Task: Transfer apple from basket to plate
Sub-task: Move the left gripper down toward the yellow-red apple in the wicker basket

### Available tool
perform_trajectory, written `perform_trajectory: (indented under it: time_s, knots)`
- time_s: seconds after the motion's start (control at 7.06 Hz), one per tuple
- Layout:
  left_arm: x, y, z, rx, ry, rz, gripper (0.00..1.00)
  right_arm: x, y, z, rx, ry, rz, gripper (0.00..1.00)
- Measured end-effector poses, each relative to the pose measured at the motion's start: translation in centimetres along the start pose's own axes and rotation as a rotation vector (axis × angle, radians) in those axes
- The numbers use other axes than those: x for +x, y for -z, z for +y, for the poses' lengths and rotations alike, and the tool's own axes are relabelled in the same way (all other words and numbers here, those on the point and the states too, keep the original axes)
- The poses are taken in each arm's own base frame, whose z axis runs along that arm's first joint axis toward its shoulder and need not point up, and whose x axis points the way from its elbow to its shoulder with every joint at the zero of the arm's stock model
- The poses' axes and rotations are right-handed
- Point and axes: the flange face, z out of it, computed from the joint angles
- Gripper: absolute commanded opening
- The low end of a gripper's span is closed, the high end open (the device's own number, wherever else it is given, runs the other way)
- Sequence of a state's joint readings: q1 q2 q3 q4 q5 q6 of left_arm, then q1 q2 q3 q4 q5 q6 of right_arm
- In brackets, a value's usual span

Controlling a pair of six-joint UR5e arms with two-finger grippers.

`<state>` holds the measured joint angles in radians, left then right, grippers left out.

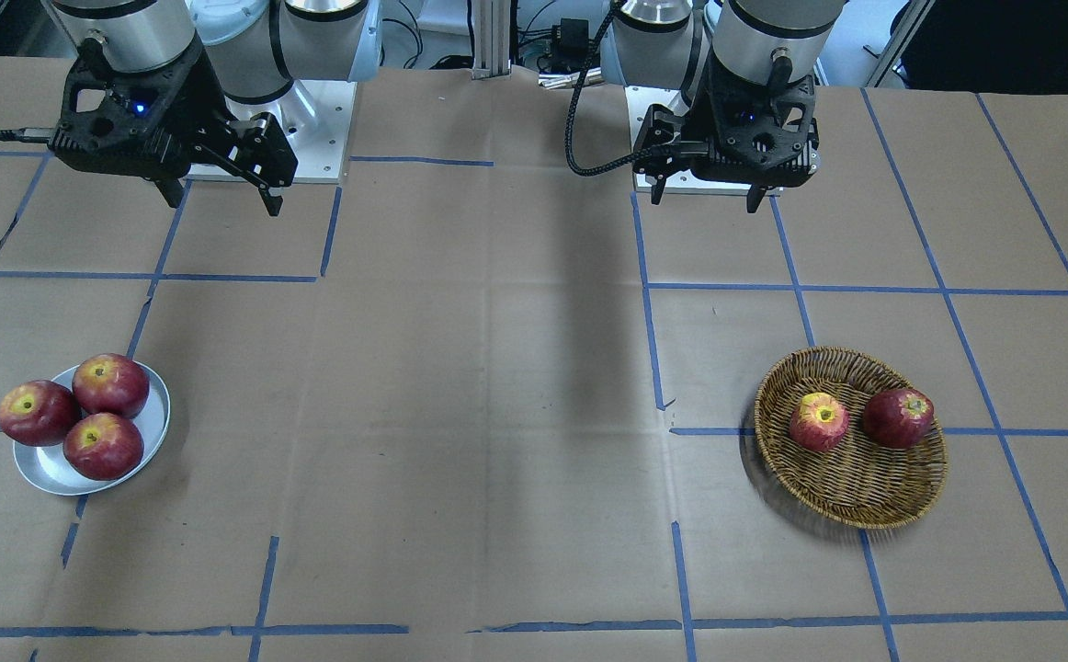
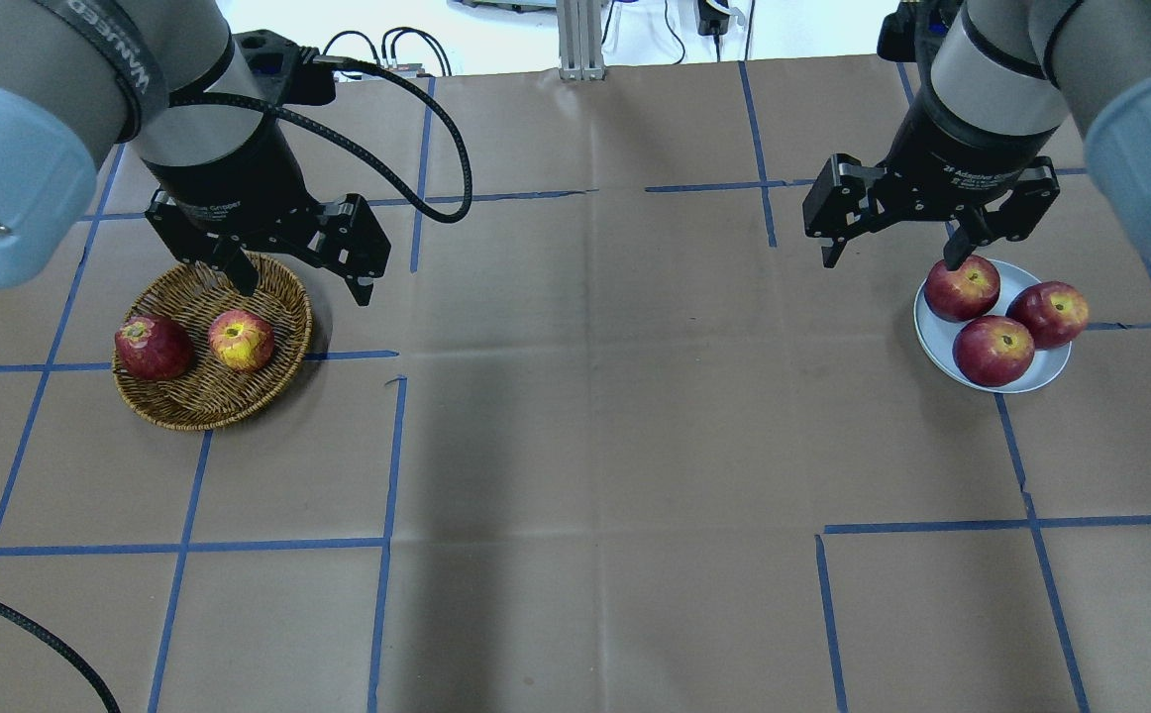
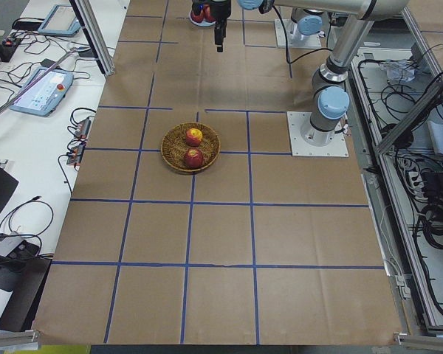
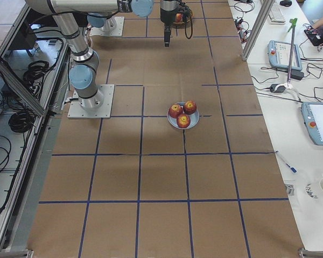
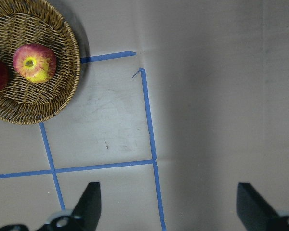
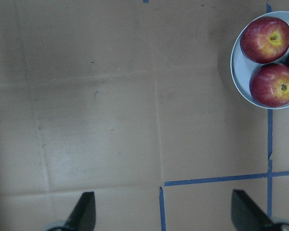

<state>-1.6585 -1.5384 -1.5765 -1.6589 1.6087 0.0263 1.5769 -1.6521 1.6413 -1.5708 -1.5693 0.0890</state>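
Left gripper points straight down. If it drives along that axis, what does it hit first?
The left gripper would most likely meet bare table beside the basket, not the apple. Height is unclear.

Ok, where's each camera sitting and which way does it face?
Front-facing: opposite side of table, looking down; left gripper, right gripper.
Overhead: behind and above, looking forward, down; both grippers.
Exterior left: left table end; left arm, basket.
Exterior right: right end; right arm, plate.
Left wrist: downward; own fingertips, basket, apple.
Right wrist: downward; own fingertips, plate.
Front-facing and overhead both show basket, plate.
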Motion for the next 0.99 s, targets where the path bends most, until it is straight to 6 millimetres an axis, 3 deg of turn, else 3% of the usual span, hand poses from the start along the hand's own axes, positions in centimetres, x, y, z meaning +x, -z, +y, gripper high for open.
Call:
perform_trajectory:
  time_s: [0.42,0.71,0.99]
  knots:
    - [-0.2,0.0,-1.9,0.096,0.005,-0.006,0.99,0.0,0.1,0.0,0.004,0.0,0.001,1.0]
    - [-0.7,-1.4,-2.7,0.119,0.002,-0.011,0.99,0.1,0.0,0.0,0.002,0.0,0.003,1.0]
    - [-5.0,-4.2,-4.2,0.058,-0.058,-0.008,0.99,0.1,-0.2,0.0,-0.001,-0.001,0.003,1.0]
